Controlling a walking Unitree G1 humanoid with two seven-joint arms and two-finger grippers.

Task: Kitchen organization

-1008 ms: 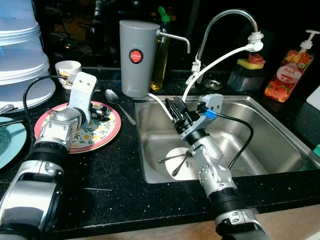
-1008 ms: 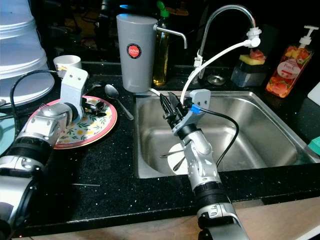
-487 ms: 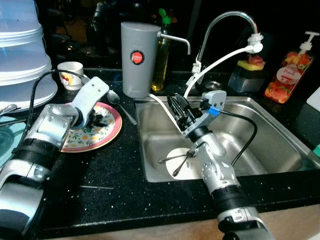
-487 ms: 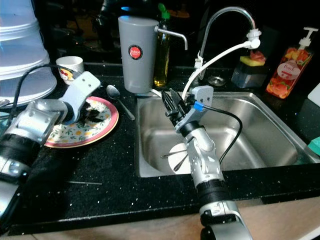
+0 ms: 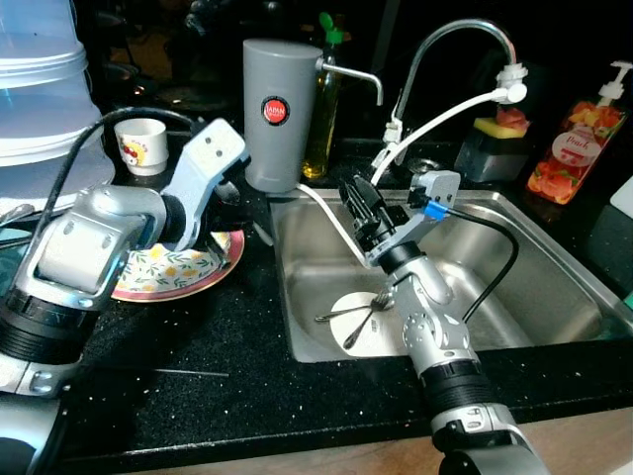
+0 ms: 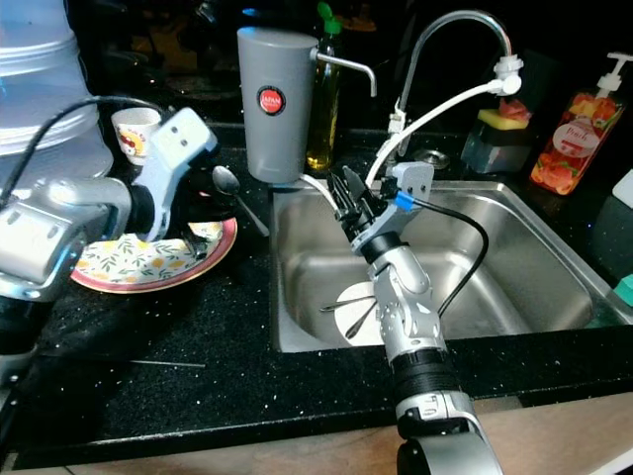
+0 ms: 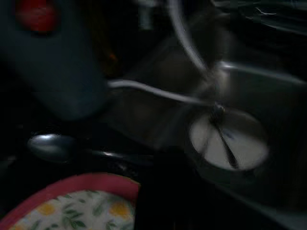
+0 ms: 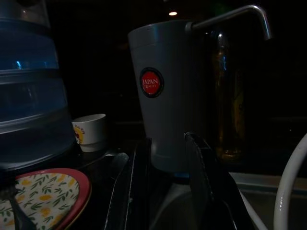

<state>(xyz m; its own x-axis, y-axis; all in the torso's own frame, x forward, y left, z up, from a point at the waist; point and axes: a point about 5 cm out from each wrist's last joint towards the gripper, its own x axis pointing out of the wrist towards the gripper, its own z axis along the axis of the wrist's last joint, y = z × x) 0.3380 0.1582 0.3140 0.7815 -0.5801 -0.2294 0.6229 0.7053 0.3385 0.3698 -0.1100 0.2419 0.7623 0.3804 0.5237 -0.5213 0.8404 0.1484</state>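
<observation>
Head views: left hand [image 6: 198, 242] sits low over the floral plate [image 5: 173, 272] on the black table [image 5: 218, 366], finger spread can't be told; right hand [image 5: 358, 203] hovers above the sink [image 5: 534, 267], empty, fingers narrowly apart, with a small white plate [image 5: 361, 317] carrying a fork [image 5: 346, 313] on the sink floor. Left wrist view, dark and blurred: plate rim, a spoon [image 7: 53, 146] just beside it. Right wrist view: two fingers [image 8: 199, 167] slightly parted, facing the grey dispenser [image 8: 165, 91]; best to lift the plate level, clear of the spoon.
</observation>
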